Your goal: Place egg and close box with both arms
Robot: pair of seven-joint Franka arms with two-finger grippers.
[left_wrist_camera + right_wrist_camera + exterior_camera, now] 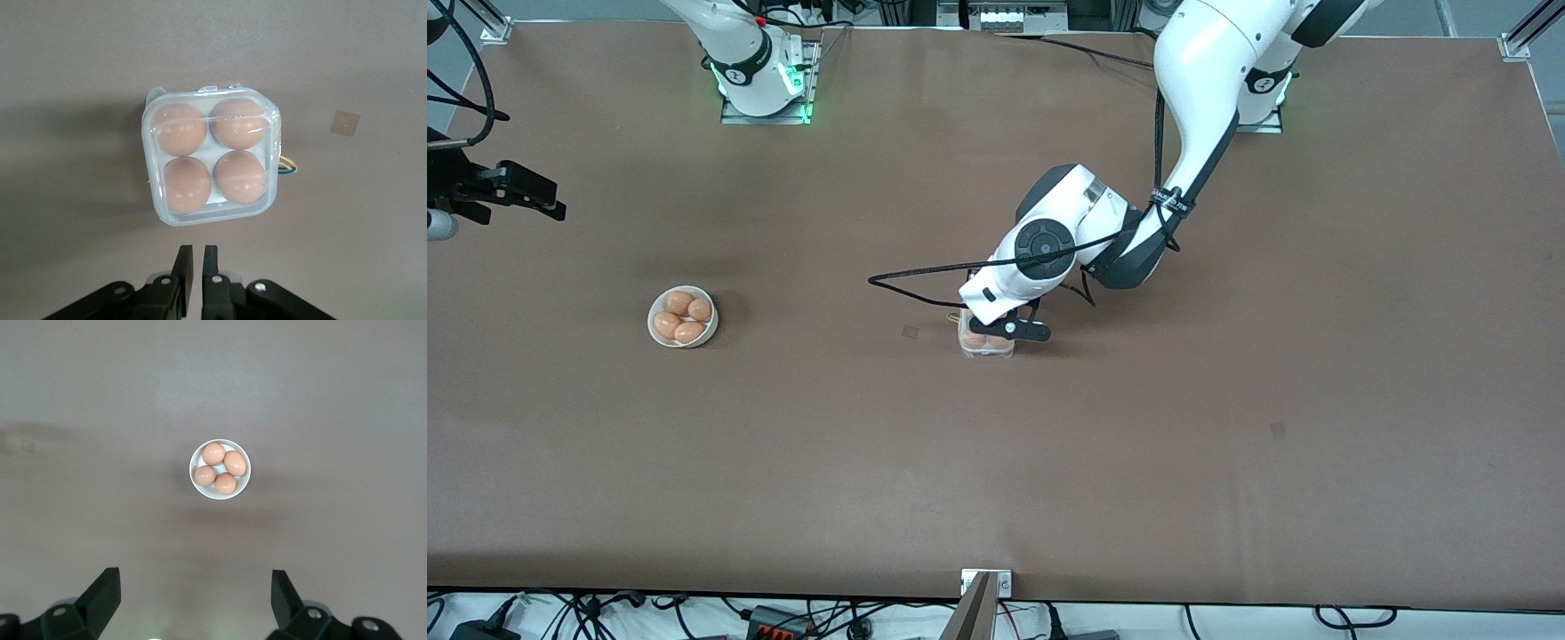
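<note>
The box (210, 157) sits mid-table, lid down over four eggs (181, 129), right under the left gripper (197, 273), whose fingers are nearly together and empty. The right gripper (195, 597) waits wide open, empty, high over the bowl (220, 468).

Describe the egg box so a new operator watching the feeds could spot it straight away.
Start at the brown table and follow the left arm down to the left gripper, its fingers shut on nothing just above the middle of the table. Below it sits the box, small, square, clear plastic, lid down over four orange-brown eggs. The white bowl toward the right arm's end also holds four eggs but is round and open.
</note>
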